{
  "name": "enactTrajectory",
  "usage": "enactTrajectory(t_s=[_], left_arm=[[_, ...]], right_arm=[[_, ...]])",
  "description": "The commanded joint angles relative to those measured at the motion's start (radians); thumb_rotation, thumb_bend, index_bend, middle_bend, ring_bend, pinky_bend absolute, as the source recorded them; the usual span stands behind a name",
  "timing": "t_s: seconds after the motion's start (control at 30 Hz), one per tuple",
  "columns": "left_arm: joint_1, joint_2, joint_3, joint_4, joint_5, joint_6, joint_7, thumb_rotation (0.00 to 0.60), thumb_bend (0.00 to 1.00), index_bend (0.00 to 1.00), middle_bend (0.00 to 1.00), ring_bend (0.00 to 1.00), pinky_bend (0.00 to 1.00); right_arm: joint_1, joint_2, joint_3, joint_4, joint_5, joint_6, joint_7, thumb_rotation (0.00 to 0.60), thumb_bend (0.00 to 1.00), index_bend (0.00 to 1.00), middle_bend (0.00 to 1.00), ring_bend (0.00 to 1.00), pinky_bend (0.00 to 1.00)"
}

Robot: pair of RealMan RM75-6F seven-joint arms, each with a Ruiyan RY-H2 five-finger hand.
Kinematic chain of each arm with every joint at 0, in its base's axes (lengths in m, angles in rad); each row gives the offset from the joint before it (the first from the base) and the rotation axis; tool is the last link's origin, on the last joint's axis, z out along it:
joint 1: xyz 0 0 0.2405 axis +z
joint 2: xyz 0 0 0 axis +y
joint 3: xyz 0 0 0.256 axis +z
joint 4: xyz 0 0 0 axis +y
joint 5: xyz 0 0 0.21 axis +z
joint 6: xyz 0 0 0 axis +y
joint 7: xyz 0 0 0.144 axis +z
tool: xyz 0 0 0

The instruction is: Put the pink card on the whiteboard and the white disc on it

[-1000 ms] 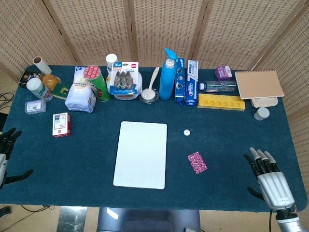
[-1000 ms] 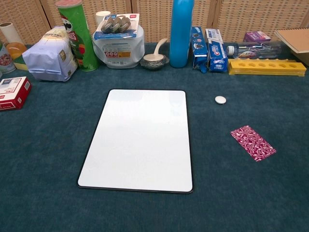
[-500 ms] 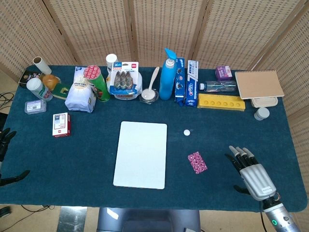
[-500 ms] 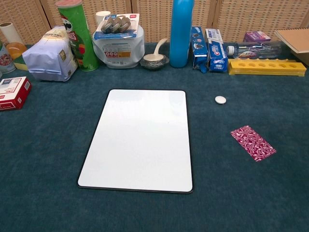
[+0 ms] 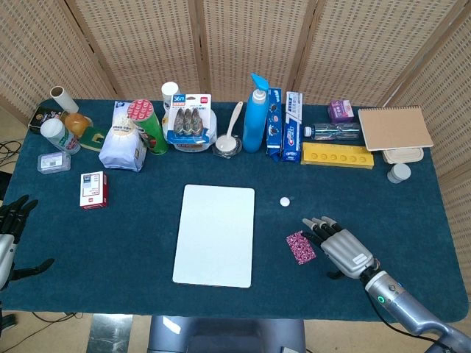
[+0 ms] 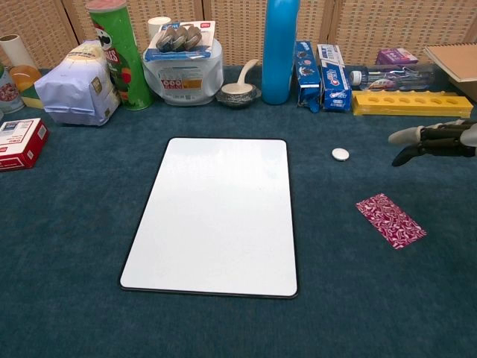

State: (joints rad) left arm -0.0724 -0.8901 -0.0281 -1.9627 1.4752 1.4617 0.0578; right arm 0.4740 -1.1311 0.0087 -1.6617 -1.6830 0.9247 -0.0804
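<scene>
So far neither of the 2 placements is done. The pink card (image 5: 300, 247) lies flat on the blue cloth to the right of the whiteboard (image 5: 215, 234), well apart from its right edge, level with the board's lower half. The white disc (image 5: 284, 201) sits on the cloth too, just right of the whiteboard's upper right corner and apart from the card. The whiteboard itself is bare, lying flat near the middle of the table (image 5: 132, 243).

The right hand (image 5: 340, 246) hovers just right of the card, fingers spread and extended toward it, grasping nothing; in the chest view it shows at the frame's right edge, above the card rather than on it, though whether the fingertips (image 5: 312, 223) touch the card cannot be told from either view. The left hand (image 5: 11, 235) hovers far to the left of the whiteboard at the table's edge, fingers apart and holding nothing.

Judging from this, the step in hand is the reach for the card. Still left: picking it up, laying it on the whiteboard, then fetching the disc and setting it on top.

Beyond the whiteboard's far edge stands a row of groceries, among them a blue bottle (image 5: 255, 115) and a green can (image 5: 147, 125).
</scene>
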Motion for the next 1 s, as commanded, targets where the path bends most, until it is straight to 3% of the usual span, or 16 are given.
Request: enactTrajectory(t_s=[0.03, 0.33, 1.0], left_arm=[[-0.002, -0.004, 0.001, -0.002, -0.003, -0.005, 0.012, 0.600, 0.05, 0.00, 0.00, 0.00, 0.00], [-0.006, -0.012, 0.001, -0.007, -0.011, -0.011, 0.034, 0.600, 0.05, 0.00, 0.00, 0.00, 0.00], [-0.011, -0.013, 0.006, -0.011, -0.010, -0.022, 0.042, 0.600, 0.05, 0.00, 0.00, 0.00, 0.00]], right_arm=[[0.033, -0.038, 0.008, 0.031, 0.037, -0.049, 0.012, 0.600, 0.07, 0.14, 0.00, 0.00, 0.00], [0.095, -0.101, 0.028, 0.089, 0.138, -0.145, -0.008, 0.600, 0.08, 0.12, 0.00, 0.00, 0.00], [0.165, -0.177, 0.029, 0.120, 0.270, -0.198, -0.174, 0.600, 0.11, 0.11, 0.00, 0.00, 0.00]])
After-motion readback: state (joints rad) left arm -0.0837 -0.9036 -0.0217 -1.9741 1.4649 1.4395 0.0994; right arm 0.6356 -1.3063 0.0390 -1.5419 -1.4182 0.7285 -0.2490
